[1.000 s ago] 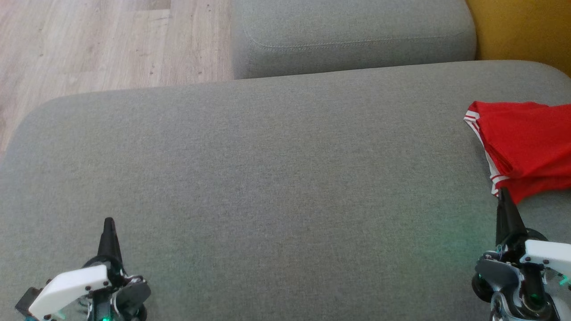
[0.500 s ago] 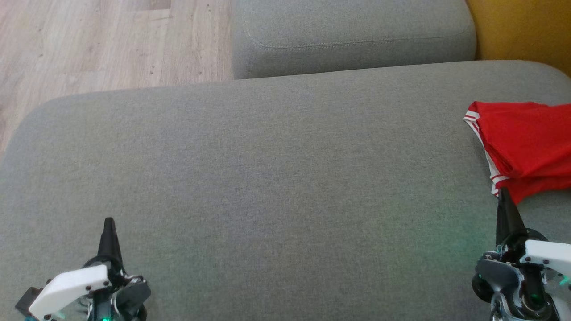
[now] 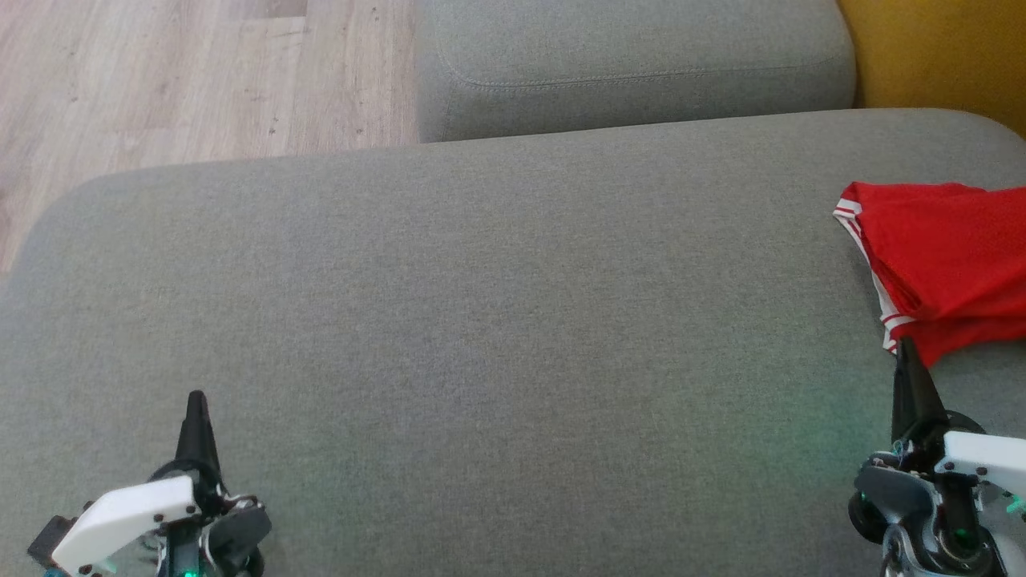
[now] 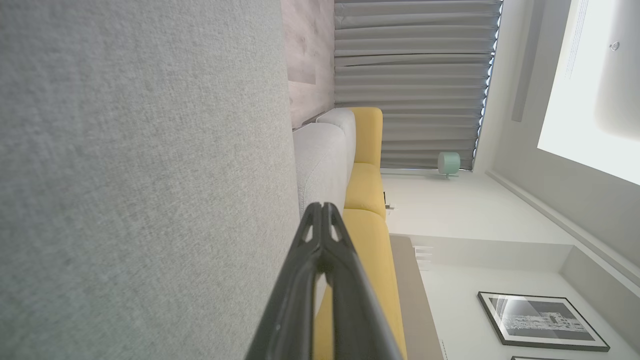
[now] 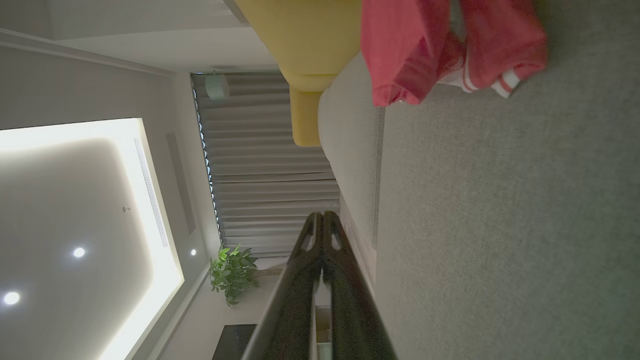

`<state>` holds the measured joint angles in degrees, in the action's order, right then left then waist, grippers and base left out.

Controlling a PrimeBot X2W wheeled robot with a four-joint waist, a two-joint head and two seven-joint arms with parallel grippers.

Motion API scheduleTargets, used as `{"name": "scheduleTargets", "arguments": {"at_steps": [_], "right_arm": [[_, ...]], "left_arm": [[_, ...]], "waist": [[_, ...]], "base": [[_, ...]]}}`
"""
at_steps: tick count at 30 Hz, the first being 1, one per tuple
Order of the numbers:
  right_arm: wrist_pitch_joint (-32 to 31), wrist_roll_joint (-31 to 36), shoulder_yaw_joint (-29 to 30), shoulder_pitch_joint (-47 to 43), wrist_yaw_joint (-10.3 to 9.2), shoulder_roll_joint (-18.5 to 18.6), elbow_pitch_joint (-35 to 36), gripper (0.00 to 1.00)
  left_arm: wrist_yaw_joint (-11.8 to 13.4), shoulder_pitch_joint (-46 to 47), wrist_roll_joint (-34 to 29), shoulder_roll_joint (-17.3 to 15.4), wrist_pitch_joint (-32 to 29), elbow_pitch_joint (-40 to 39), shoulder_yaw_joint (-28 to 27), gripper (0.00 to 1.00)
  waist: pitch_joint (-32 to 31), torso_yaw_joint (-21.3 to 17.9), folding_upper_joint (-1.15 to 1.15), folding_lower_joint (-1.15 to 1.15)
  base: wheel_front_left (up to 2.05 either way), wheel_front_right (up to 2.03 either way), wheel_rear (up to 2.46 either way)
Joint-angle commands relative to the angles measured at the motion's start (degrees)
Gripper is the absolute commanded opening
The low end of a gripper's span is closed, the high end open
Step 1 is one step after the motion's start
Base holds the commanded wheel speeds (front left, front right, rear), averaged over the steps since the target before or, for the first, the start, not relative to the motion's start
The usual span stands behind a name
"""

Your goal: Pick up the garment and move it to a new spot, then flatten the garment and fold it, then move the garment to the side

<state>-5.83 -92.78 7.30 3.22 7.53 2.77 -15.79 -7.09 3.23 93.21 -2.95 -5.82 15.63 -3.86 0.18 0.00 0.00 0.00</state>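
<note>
With the red garment (image 3: 950, 260) folded at the right edge of the grey cushion (image 3: 497, 320), the right gripper (image 3: 905, 346), closed on nothing just beside its near hem, should probably stay at rest, while the left gripper (image 3: 195, 398) rests closed and empty by the near-left corner.

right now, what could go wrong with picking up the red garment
The right pincer is shut, close to the garment: advancing so would likely shove the cloth. The garment is folded, so a pinch may catch one layer only. Part of it lies outside the head view, so unseen.
</note>
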Motion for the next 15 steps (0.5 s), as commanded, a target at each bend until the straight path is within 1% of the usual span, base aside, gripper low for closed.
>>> {"name": "scheduleTargets", "arguments": {"at_steps": [1, 15], "right_arm": [[-0.37, 0.31, -1.14, 2.93, -0.04, 0.40, 1.79, 0.00], [-0.43, 0.38, -1.07, 2.94, -0.04, 0.34, 1.78, 0.00]], "left_arm": [[-0.40, 2.91, -0.66, -0.30, -0.29, -1.60, -2.18, 0.00], [-0.40, 2.92, -0.73, -0.24, -0.36, -1.60, -2.28, 0.00]], "waist": [[0.00, 0.00, 0.00, 0.00], [0.00, 0.00, 0.00, 0.00]], "base": [[0.00, 0.00, 0.00], [0.00, 0.00, 0.00]]}}
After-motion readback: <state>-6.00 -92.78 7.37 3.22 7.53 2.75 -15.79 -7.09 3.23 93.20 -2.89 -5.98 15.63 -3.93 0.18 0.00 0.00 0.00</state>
